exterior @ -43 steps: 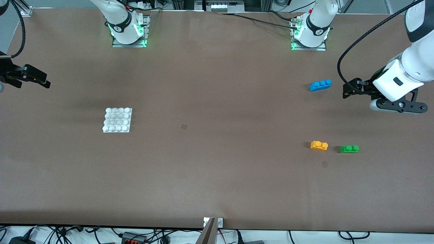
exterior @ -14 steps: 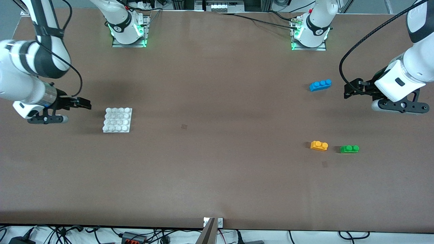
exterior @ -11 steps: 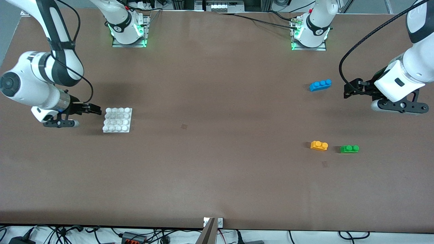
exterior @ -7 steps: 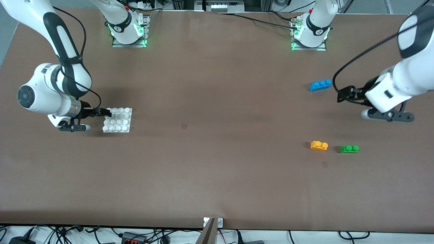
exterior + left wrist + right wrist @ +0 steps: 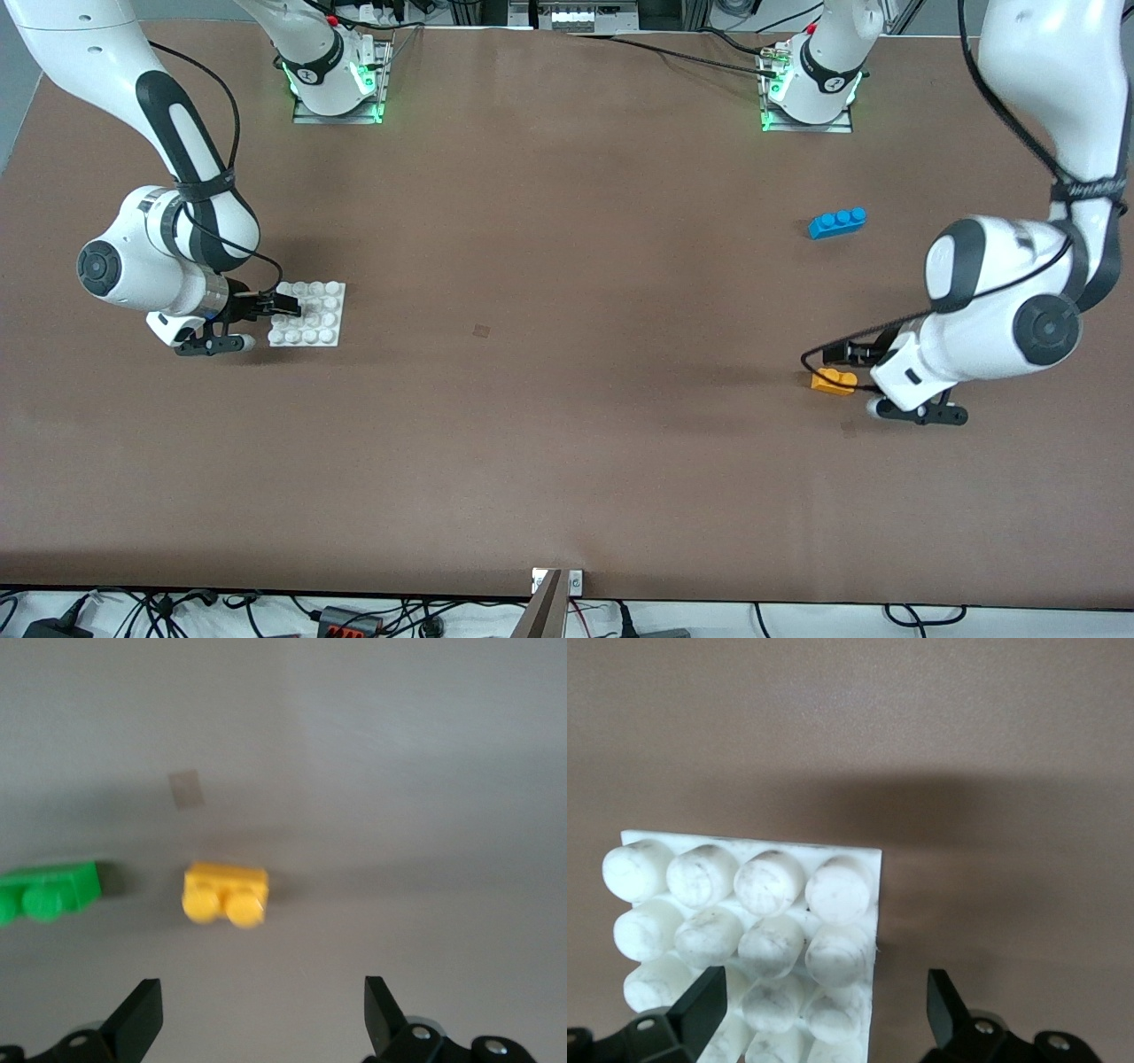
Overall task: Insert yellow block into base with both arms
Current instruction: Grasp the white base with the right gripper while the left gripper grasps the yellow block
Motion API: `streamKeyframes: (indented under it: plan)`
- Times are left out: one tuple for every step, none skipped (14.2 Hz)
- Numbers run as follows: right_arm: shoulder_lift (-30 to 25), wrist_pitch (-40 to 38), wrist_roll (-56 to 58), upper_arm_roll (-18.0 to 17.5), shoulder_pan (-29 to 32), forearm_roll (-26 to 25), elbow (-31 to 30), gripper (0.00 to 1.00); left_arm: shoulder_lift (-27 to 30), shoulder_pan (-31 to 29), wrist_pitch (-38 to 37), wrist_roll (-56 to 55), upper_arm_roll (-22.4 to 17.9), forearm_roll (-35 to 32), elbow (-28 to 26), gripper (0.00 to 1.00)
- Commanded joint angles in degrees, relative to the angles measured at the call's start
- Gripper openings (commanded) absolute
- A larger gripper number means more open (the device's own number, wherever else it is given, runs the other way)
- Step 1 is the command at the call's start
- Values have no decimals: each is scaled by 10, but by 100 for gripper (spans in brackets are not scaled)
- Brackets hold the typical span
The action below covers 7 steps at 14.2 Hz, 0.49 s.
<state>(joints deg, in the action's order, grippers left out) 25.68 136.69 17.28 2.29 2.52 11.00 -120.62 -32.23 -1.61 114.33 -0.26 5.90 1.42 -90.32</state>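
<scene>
Left end effector (image 5: 849, 353) spread over yellow block (image 5: 832, 382); right end effector (image 5: 282, 307) spread over base (image 5: 321, 321)

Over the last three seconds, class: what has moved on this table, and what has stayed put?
The right gripper swung in over the base, open. The left gripper dropped from beside the blue brick to over the yellow block, open, now hiding the green brick from the front camera. Neither holds anything; no brick moved.

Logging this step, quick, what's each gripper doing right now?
Left gripper: open, over the yellow block.
Right gripper: open, over the base.
</scene>
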Motion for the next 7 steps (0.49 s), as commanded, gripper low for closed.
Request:
streamKeyframes:
  plan:
    - [9, 3, 19, -7, -1, 13, 2, 80, -31, 0, 17, 8, -8, -19, 13, 100]
    - [9, 3, 19, -8, 0, 13, 2, 69, -39, 1, 23, 10, -14, -20, 14, 100]
    - [12, 4, 19, -8, -1, 16, 2, 62, -42, 1, 33, 15, -18, -20, 13, 100]
    - [14, 4, 19, -9, -1, 30, 2, 61, -46, 0, 40, 16, -19, -21, 13, 100]
    - [17, 4, 20, -9, -1, 42, 2, 61, -53, 2, 42, 17, -19, -28, 13, 100]
    - [18, 4, 22, -9, -1, 43, 3, 61, -57, 1, 50, 17, -19, -38, 13, 100]
    - [18, 4, 23, -9, -1, 43, 4, 61, -60, 1, 60, 17, -19, -39, 11, 100]
